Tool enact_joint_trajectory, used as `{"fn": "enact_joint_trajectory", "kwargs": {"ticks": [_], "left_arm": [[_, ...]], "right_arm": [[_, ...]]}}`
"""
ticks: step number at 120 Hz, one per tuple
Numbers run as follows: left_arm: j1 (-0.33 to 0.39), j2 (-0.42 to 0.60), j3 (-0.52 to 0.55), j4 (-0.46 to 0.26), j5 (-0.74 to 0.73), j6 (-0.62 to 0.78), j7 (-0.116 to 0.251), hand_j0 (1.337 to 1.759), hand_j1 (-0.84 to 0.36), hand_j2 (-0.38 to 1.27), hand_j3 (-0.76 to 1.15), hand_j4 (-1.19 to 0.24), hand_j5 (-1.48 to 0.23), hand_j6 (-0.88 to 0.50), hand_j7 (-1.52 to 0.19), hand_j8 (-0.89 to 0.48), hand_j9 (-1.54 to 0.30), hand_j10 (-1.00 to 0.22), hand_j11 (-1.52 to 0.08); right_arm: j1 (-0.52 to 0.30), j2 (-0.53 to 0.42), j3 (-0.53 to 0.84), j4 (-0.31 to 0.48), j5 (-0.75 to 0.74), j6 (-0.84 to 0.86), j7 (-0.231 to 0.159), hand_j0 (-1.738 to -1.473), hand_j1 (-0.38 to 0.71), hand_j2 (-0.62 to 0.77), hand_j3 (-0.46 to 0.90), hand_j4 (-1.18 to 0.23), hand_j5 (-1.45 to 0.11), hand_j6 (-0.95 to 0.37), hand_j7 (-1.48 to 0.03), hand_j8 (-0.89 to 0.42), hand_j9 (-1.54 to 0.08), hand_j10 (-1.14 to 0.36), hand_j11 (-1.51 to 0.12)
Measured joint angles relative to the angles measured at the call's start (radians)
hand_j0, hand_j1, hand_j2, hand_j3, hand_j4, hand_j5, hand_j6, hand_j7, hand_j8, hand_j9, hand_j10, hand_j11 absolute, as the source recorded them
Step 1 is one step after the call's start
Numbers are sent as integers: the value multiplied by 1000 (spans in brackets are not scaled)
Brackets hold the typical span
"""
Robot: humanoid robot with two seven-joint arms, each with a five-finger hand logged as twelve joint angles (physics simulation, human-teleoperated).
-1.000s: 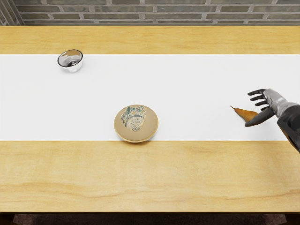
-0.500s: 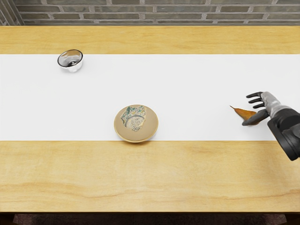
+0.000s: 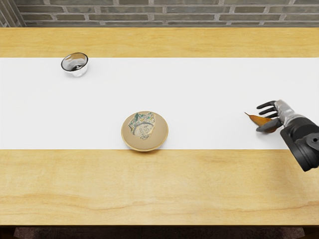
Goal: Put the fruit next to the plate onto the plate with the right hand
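Note:
An orange-brown pointed fruit (image 3: 254, 118) lies on the white runner at the far right, well apart from the patterned tan plate (image 3: 144, 131) near the runner's front edge. My right hand (image 3: 266, 118) comes in from the right edge and brackets the fruit's right end. Its fingers (image 3: 265, 106) are spread just above the fruit and its thumb (image 3: 268, 128) sits just below it. The hand is open, and the fruit rests on the runner. The left arm is out of view.
A shiny metal bowl (image 3: 75, 63) stands at the back left of the white runner (image 3: 199, 94). Bare wooden table (image 3: 159, 189) runs in front of and behind the runner, with a brick wall at the back.
My right hand has moved left and lower, from beside the fruit to around its right end, and fingers and thumb have drawn closer together. The fruit has not moved.

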Motion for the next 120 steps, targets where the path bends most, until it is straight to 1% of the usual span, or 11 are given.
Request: {"fn": "enact_joint_trajectory", "kwargs": {"ticks": [18,33,102,120], "left_arm": [[0,0,0,0,0,0,0,1658,349,0,0,0,0,0,0,0,0,0,0],[0,0,0,0,0,0,0,1658,349,0,0,0,0,0,0,0,0,0,0],[0,0,0,0,0,0,0,1658,349,0,0,0,0,0,0,0,0,0,0],[0,0,0,0,0,0,0,1658,349,0,0,0,0,0,0,0,0,0,0]], "right_arm": [[0,2,1,1,6,0,0,-1658,235,-93,0,-492,-633,-491,-636,-494,-635,-494,-637],[0,2,3,1,9,0,0,-1658,259,-98,0,-510,-660,-510,-661,-496,-660,-507,-662],[1,1,12,9,15,0,0,-1656,313,62,0,-596,-793,-602,-783,-449,-788,-468,-787],[6,0,14,19,15,1,-1,-1657,315,103,0,-612,-817,-619,-805,-459,-808,-475,-808]]}}
